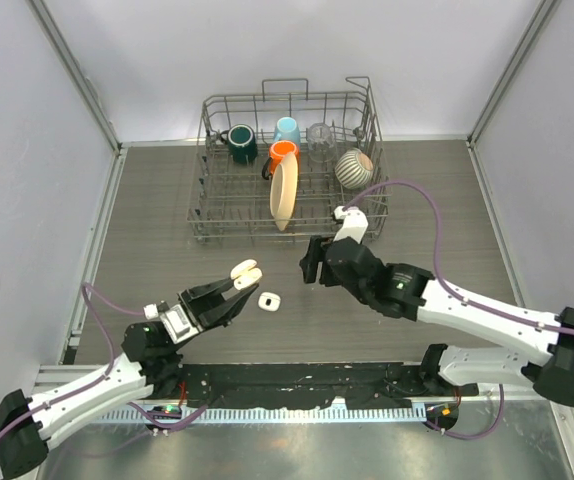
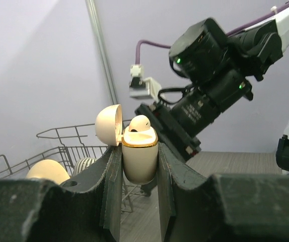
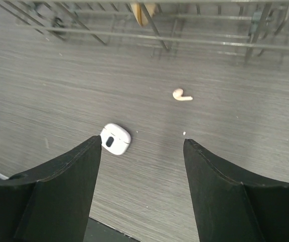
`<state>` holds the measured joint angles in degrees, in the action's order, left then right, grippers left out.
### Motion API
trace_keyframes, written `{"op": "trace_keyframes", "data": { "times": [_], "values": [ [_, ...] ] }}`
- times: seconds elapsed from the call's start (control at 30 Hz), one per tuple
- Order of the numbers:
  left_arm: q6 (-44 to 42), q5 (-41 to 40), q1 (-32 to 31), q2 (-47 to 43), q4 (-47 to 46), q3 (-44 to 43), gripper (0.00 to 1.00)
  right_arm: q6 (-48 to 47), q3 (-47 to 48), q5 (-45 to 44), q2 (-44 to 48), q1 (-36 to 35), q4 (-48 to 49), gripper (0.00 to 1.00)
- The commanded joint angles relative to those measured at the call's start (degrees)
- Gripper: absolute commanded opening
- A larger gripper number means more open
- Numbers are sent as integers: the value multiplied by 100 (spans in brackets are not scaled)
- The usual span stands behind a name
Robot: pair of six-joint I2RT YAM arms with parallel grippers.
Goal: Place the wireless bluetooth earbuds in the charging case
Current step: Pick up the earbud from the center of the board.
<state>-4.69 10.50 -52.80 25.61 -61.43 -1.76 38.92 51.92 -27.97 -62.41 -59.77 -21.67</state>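
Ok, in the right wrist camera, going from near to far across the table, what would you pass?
white charging case → loose earbud → wire dish rack

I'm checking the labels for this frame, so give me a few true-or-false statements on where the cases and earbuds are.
1. The left pincer grips a beige case with its lid open. True.
2. That case is empty. False: an earbud sits in it.
3. The right pincer holds an earbud. False: it is open and empty; a loose earbud lies on the table below.
4. A white case lies on the table. True.
5. The rack is empty. False: it holds mugs and a plate.
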Motion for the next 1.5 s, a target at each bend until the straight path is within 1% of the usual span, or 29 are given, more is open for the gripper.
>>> {"op": "trace_keyframes", "data": {
  "times": [0.0,0.03,0.1,0.17,0.27,0.37,0.5,0.63,0.73,0.83,0.93,1.1,1.2,1.3,1.47],
  "values": [
    [-94,-83,6,-213,52,220,0,99,11,-148,-429,9,22,70],
    [-111,-92,-3,-249,113,220,0,73,11,-113,-647,9,66,69],
    [-146,-127,-3,-345,166,220,0,2,-15,-16,-885,9,302,64],
    [-173,-136,6,-407,245,211,0,2,19,1,-1262,9,400,61],
    [-173,-136,6,-556,368,229,0,-234,134,37,-1781,9,611,58],
    [-173,-154,6,-732,509,237,0,-708,301,19,-2125,18,726,56],
    [-182,-127,6,-960,650,264,0,-1368,310,-77,-2599,26,1172,57],
    [-164,-171,6,-1145,737,334,0,-1737,231,-209,-2898,105,1560,57],
    [-173,-198,-3,-1259,834,352,0,-1852,161,-60,-3109,246,1929,57],
    [-173,-206,6,-1312,887,352,0,-2011,125,142,-3320,378,2341,55],
    [-164,-206,-3,-1321,896,360,0,-2160,143,160,-3444,422,2544,55],
    [-164,-215,-3,-1321,878,378,0,-2335,231,98,-3716,501,2667,55],
    [-173,-224,6,-1330,870,378,0,-2345,222,203,-3795,598,2721,54],
    [-173,-224,6,-1348,887,378,0,-2327,222,344,-3840,686,2747,52],
    [-173,-242,-3,-1365,913,378,0,-2222,169,406,-3901,756,2660,46]
  ]
}}
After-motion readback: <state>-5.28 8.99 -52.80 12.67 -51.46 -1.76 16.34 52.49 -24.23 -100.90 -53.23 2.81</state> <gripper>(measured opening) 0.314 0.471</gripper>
